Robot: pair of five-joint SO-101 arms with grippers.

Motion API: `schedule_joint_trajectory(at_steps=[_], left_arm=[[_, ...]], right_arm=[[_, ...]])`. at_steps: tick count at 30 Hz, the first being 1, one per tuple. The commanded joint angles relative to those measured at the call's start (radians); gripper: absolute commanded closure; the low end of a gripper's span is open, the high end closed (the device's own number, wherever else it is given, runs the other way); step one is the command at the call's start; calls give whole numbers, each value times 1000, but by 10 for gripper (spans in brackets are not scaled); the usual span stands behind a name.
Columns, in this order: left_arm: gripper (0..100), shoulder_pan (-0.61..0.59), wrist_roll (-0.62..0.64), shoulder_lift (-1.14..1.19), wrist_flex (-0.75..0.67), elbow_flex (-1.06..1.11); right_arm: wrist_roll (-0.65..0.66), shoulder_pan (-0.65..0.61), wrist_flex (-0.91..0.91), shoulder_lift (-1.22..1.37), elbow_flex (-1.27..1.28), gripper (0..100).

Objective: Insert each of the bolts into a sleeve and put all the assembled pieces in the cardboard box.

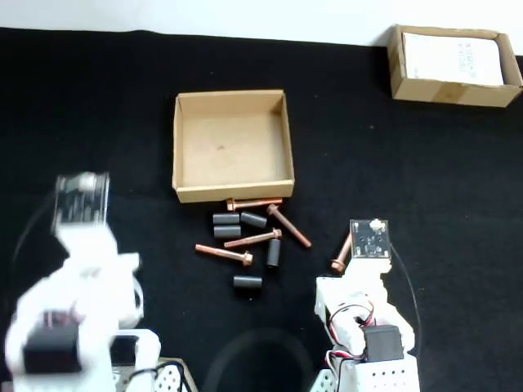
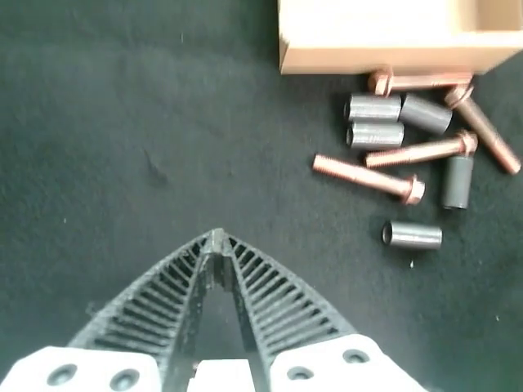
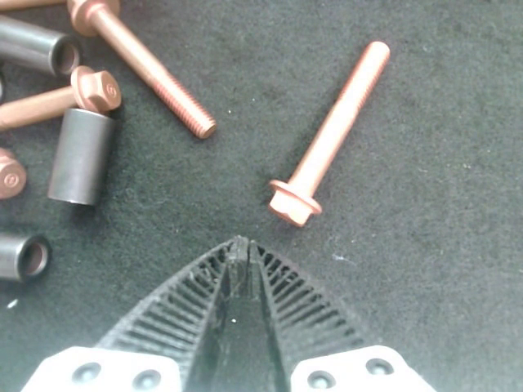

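The open cardboard box stands mid-table with nothing in it. Just in front of it lie several copper bolts and several dark grey sleeves, all loose and separate. One bolt lies apart to the right, its head just ahead of my right gripper, which is shut on nothing. My left gripper is shut and holds nothing, over bare cloth to the left of the pile. The nearest bolt and a single sleeve lie off to its side.
A second cardboard box with a white sheet in it sits at the far right corner. Black cloth covers the table. The two arm bases stand at the near edge, left and right.
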Motion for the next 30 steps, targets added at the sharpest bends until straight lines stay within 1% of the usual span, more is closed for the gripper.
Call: schedule_joint_trajectory(at_steps=[1,6,8,11,14,17,19,22,24,28,30], left_arm=[[990,21,0,116,3,-73],[991,21,0,122,0,-99],[991,16,0,122,3,-94],[992,16,0,124,3,-84],[992,21,0,122,-3,-61],[991,16,0,122,-5,-35],[991,16,0,122,-5,-24],[991,16,0,122,-5,-22],[991,16,0,122,-5,-22],[992,15,0,122,-5,-1],[992,15,0,122,-5,18]], right_arm=[[-3,8,4,-7,131,992],[-3,-13,1,-7,131,992],[-3,-74,1,-7,131,992],[-2,-223,-18,-8,131,992],[-2,-346,-88,-8,131,992],[-2,-390,-243,-8,131,992],[-2,-400,-266,-8,128,992],[-5,-440,-268,-8,59,992],[-6,-530,-268,-7,2,992],[-6,-837,-268,2,-58,992],[-8,-865,-275,5,-101,992]])
